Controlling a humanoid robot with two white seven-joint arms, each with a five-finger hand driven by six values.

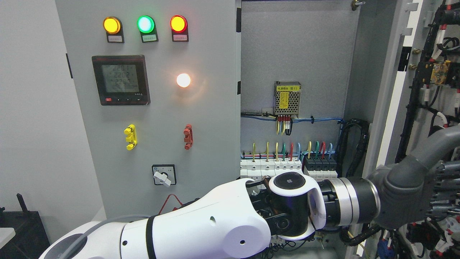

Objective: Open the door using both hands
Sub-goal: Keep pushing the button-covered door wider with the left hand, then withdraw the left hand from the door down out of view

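Note:
The grey cabinet's right door (390, 108) stands swung open at the picture's right, and its inner face with black cable bundles (436, 72) shows. My left arm (215, 223) comes in from the lower left and reaches across the open bay. Its grey left hand (444, 172) lies against the inner side of that door, one digit stretched up and to the right, fingers spread, gripping nothing that I can see. The cabinet's left door (154, 108) is closed. My right arm is out of view.
The closed left door carries four lit lamps (145, 24), a meter (120, 80), yellow and red handles and a rotary switch (164, 175). Inside the bay are a power supply (287, 99), a row of breakers (284, 167) and coloured wires. A dark box (21, 230) sits at the lower left.

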